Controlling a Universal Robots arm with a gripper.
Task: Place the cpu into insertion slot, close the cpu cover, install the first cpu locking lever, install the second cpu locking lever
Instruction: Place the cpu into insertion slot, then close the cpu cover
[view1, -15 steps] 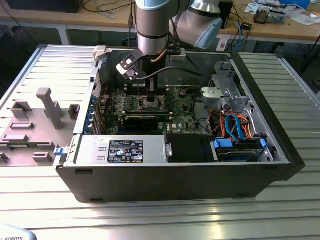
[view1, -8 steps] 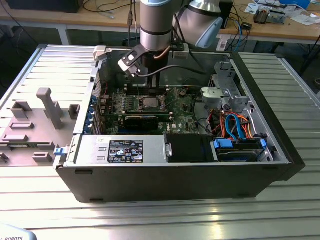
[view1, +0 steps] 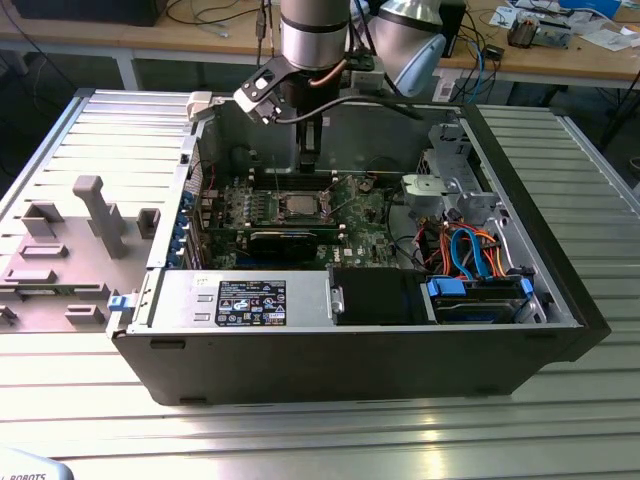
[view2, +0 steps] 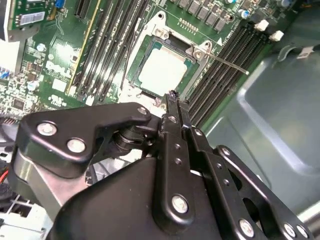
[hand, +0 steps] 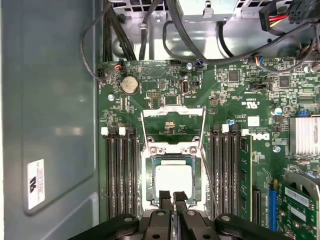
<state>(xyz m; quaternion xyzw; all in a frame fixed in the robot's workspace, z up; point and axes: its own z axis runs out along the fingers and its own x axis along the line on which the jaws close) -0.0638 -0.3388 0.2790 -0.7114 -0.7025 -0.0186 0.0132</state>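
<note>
The cpu (hand: 172, 179) lies flat in the insertion slot (hand: 148, 184) on the green motherboard, its silver-grey top showing in both wrist views (view2: 162, 67). The cpu cover (hand: 173, 149) looks raised open behind it, leaving the chip uncovered. Thin wire locking levers (hand: 203, 135) run along both sides of the socket. One lever (view2: 227, 62) sticks out over the memory slots. My gripper (hand: 172, 196) hangs just above the socket's edge with its fingertips (view2: 172, 95) together and nothing seen between them. In the exterior view the gripper (view1: 308, 155) is over the cpu (view1: 298, 205).
Black memory slots (hand: 120, 175) flank the socket on both sides. The case wall (hand: 50, 125) is close beside the board. Black cables (hand: 150, 30) cross above it. A drive cage (view1: 450, 185) and orange and blue cables (view1: 470, 250) sit at the exterior view's right; grey fixtures (view1: 95, 215) stand outside the case.
</note>
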